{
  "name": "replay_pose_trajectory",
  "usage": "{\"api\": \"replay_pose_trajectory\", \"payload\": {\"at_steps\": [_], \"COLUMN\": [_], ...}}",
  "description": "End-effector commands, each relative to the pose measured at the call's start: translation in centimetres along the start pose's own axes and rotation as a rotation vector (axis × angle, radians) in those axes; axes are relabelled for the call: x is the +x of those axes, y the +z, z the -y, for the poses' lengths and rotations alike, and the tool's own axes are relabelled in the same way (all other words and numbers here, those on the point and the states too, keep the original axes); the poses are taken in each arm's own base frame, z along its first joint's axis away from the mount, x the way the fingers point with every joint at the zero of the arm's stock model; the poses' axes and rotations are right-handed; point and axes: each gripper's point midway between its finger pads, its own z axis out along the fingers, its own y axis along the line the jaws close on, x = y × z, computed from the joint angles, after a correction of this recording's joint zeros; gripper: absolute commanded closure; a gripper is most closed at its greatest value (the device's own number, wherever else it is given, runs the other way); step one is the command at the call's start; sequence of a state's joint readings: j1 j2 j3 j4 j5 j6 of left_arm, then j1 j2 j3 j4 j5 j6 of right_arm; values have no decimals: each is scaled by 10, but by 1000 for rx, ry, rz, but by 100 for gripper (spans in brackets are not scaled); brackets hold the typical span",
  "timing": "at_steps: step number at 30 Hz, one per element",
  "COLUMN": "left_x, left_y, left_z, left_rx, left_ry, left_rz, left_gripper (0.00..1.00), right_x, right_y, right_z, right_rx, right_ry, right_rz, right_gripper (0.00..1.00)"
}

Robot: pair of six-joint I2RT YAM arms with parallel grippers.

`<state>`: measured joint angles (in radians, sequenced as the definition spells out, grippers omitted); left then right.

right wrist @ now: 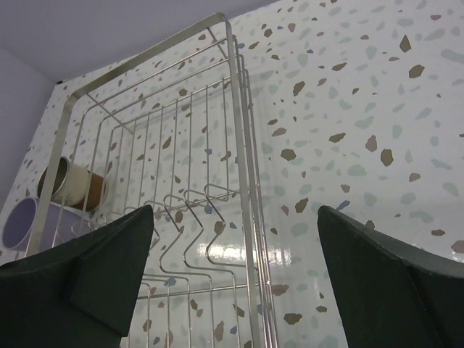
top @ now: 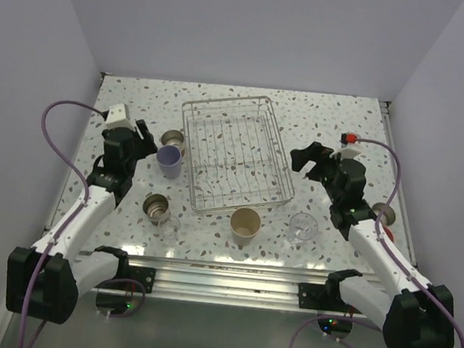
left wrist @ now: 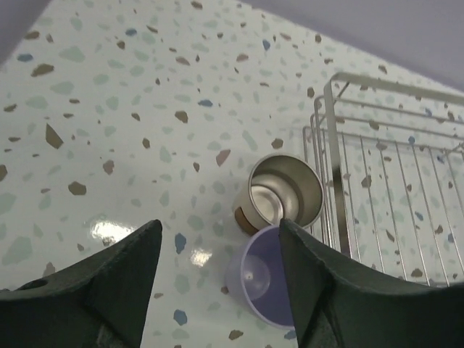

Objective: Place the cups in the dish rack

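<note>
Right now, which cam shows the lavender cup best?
Top external: the lavender cup shows whole, upright, just left of the dish rack. Left wrist shows it closer, but the left claw covers its right side. Right wrist shows most of it at the frame's left edge, behind the rack wires.

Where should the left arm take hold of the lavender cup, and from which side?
Probably its left rim, from above, one of the jaws inside and one outside. The lavender cup stands upright, mouth up; the steel cup is close behind it and the dish rack close on its right, so the left looks free.
</note>
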<state>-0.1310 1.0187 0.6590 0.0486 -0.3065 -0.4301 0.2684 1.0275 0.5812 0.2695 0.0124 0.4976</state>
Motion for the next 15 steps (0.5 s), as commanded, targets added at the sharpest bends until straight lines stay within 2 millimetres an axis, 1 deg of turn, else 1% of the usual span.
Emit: {"api": "replay_pose_trajectory", "payload": {"at_steps": [1, 2, 5, 8, 9, 12, 15], "left_x": [37, 42, 54, 62, 60, 64, 74], "left_y": [-1, 0, 4, 5, 4, 4, 6], "left_z": [8, 8, 11, 15, 17, 15, 16], "left_rx": [47, 52, 67, 94, 106, 109, 121], "left_ry": [45, 47, 51, 48, 45, 50, 52], "left_rz": [-214, -228, -265, -290, -282, -283, -303], "left_gripper": [33, 38, 41, 43, 43, 43, 43], "right_x": [-18, -18, -23, -25, -25, -24, -21], "right_y": [-8, -10, -14, -15, -15, -14, -11], "right_z": [-16, -15, -17, -19, -18, -16, -15], "right_rx": [-40, -36, -41, -45, -42, -34, -30], "right_ry": [25, 25, 23, 22, 19, 16, 16], "right_rz": [20, 23, 36, 39, 35, 32, 24], "right_gripper": [2, 2, 2, 2, 2, 2, 2]}}
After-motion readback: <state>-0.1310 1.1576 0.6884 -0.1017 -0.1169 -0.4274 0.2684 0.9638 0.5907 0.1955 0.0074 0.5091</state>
